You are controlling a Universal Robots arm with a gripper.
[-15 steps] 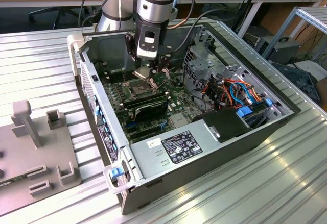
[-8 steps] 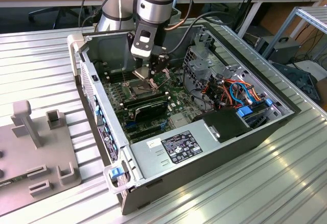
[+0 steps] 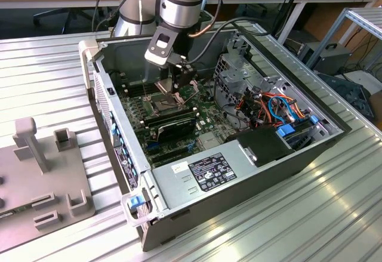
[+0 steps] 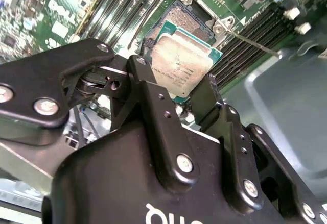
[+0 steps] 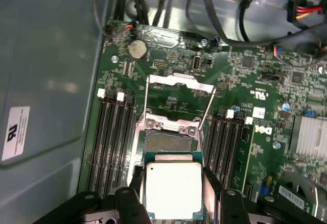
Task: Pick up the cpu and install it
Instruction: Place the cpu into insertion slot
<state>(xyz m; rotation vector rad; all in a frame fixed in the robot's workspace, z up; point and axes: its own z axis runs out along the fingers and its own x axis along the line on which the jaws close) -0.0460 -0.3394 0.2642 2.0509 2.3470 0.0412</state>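
While we are looking down both wrist views, the gripper (image 5: 173,185) is clamping the cpu (image 5: 172,189) by two opposite edges, one black finger (image 4: 153,99) pressing on each side, so the jaws are closed on the chip and not touching each other. We are seeing the cpu lying flat, its silver lid facing up toward the cameras and its green rim showing all round. It is hanging just above the motherboard (image 5: 245,81) and beside the open socket (image 5: 168,141), overlapping the socket's near edge in the first wrist view. The chip is looking nearly square to us, so we are not naming a long axis with any confidence; its edges are running parallel to the socket's sides and to the memory slots (image 5: 110,142) flanking it. In the second wrist view it is appearing slightly tilted against the board, though we cannot tell how far it is sitting off the contacts. The socket's metal load frame (image 5: 179,89) is standing swung open beyond the socket. In the exterior view the gripper (image 3: 181,86) is reaching down into the open computer case (image 3: 149,181), which is lying on its side on the ribbed metal table (image 3: 310,220).
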